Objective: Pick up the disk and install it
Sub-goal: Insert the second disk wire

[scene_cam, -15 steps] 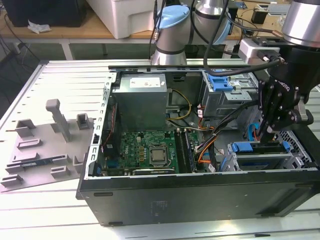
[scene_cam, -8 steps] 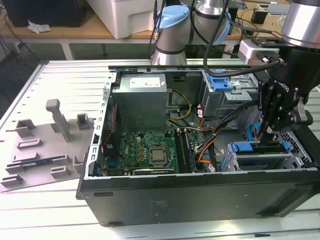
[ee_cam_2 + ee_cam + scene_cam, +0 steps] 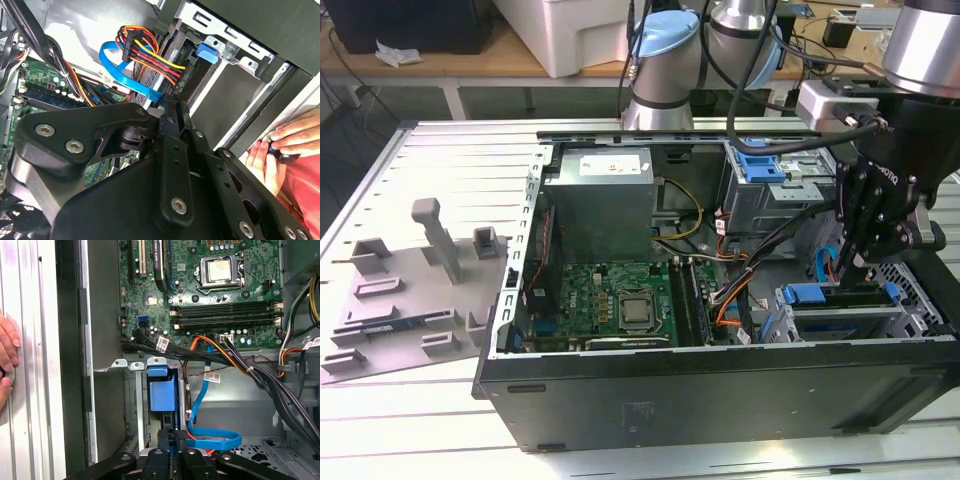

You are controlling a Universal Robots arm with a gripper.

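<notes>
With the open computer case [image 3: 720, 390] lying on the slatted table [image 3: 410, 420], we've got the arm reaching into the drive cage at the exterior view's right. The gripper [image 3: 857, 268] sits right at the blue top edge of the disk [image 3: 840, 295], which stands in its bay slot; honestly we can't tell if it's clamped on or let go. A person's hand [image 3: 280, 150] rests just outside the case wall.

Even, bright overhead light on my feeds; glare on the CPU [image 3: 219, 270], gripper [image 3: 170, 117] linkage close-up soft, case interior [image 3: 620, 230] a bit shadowed.
</notes>
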